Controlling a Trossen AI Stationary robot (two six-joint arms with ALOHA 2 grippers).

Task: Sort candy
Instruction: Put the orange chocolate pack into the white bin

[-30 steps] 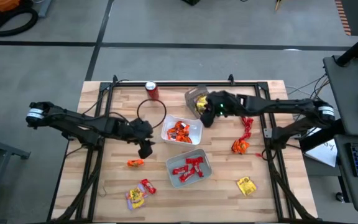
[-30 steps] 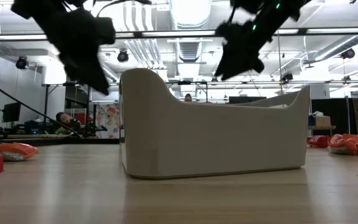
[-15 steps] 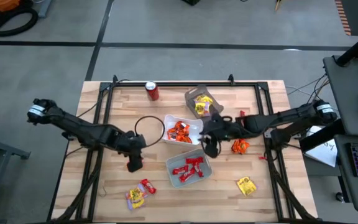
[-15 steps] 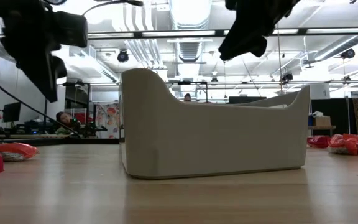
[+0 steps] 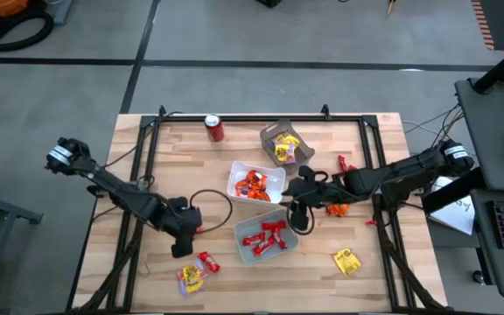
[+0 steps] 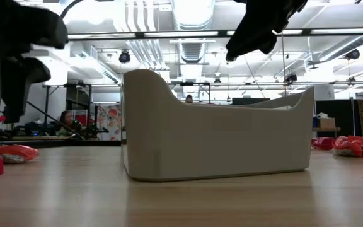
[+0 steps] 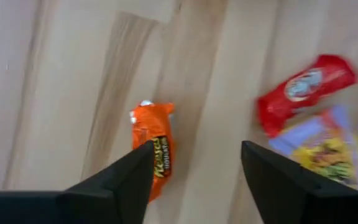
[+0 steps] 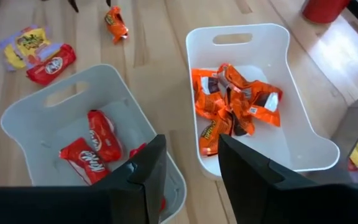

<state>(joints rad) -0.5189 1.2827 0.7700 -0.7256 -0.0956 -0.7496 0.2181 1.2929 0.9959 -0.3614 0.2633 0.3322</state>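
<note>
candy [image 5: 191, 274] on wooden table [image 5: 147, 149]

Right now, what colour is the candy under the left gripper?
Orange, clearest in the left wrist view.

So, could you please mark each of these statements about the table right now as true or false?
1. The tray of orange candy holds red candy too. False: only orange shows in it.
2. The left gripper is open above a loose orange candy on the table. True.
3. The soda can lies inside a tray. False: it stands on the bare table near the far edge.
4. The right gripper holds a yellow candy. False: nothing shows between its fingers.
5. The tray nearest the right gripper holds red candy. True.
</note>
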